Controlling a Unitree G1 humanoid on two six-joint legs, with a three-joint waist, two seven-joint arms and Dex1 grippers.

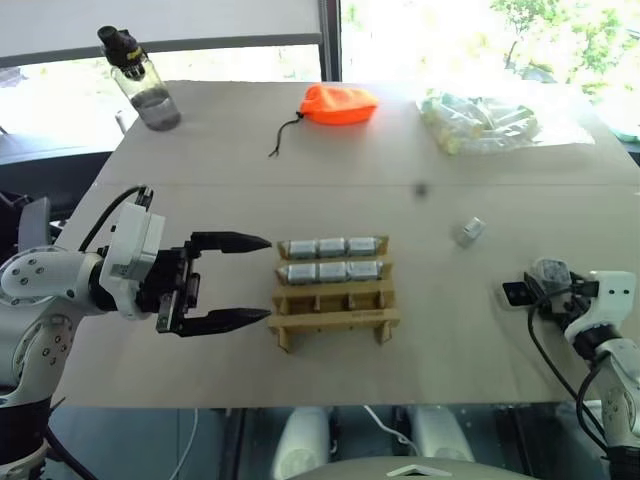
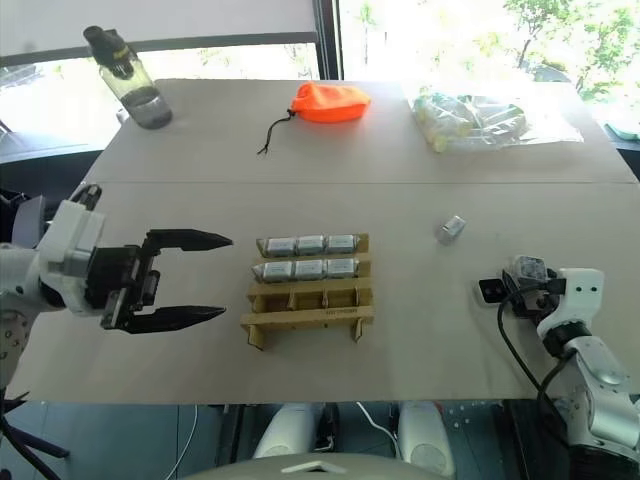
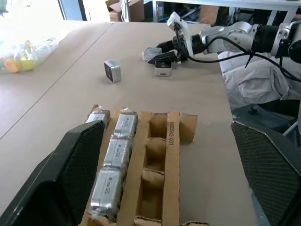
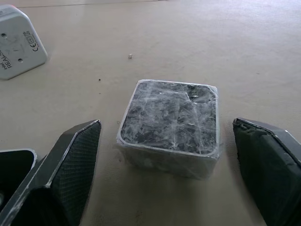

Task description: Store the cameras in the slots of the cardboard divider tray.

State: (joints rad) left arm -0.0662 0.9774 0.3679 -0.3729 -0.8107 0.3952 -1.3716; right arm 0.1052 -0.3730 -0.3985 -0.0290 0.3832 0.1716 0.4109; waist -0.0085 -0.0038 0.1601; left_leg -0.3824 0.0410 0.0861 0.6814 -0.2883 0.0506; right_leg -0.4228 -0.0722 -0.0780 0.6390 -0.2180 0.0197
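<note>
Cameras (image 1: 330,246): small silver-grey plastic-wrapped blocks, six seated in your tan slotted cardboard divider tray (image 1: 335,318); left end effector (image 1: 262,279) wide, right end effector (image 4: 167,141) wide around a film-wrapped block (image 4: 171,117).

Six cameras (image 1: 331,258) slotted in one tray (image 1: 335,318) just ahead of the left gripper (image 1: 243,279). Three loose cameras: one wrapped (image 4: 171,125) between the right gripper (image 4: 167,157) fingers, one just beside that gripper, another (image 1: 469,231) beyond. One bottle (image 1: 143,80), one pouch (image 1: 339,104), one bag (image 1: 480,121).
</note>
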